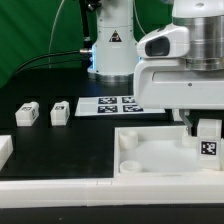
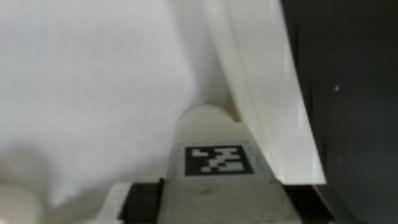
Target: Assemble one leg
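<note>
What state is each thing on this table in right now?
Gripper: shut on the leg.
Held leg: upright, tag facing the camera, at the tray's corner on the exterior view's right.
Tray-like piece: flat on the table, round corner holes showing.
Two loose legs: lying untouched on the black table.
Marker board: flat, bare.
</note>
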Motion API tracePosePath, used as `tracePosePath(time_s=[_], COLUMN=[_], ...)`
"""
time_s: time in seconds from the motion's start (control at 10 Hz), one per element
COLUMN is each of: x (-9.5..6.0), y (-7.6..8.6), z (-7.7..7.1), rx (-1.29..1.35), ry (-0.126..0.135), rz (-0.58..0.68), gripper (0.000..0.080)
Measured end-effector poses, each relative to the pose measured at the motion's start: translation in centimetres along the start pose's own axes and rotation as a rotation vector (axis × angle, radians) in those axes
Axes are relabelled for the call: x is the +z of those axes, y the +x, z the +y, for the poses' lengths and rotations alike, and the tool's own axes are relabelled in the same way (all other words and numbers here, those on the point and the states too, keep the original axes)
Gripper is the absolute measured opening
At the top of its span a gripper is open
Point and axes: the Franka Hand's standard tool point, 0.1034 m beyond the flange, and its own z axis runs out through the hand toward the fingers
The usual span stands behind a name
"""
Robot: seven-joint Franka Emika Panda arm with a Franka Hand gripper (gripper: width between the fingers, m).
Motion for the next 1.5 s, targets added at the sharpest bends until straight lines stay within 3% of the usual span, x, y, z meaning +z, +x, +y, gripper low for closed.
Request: tracePosePath(time_s=[0.9, 1.2, 1.3, 1.4, 1.5], x=[0.07, 0.15, 0.15, 0.15, 0.15], y=[-0.42, -0.34, -0.35, -0.35, -0.35], z=[-0.65, -0.60, -0.63, -0.63, -0.63], rx=[0.900, 0.917, 0.905, 0.849, 0.799], ry=[0.038, 0.047, 0.047, 0.048, 0.049], rz=[-0.051, -0.053, -0.052, -0.051, -0.049], gripper=[0.0294, 0.0294, 0.0358, 0.0534, 0.0534])
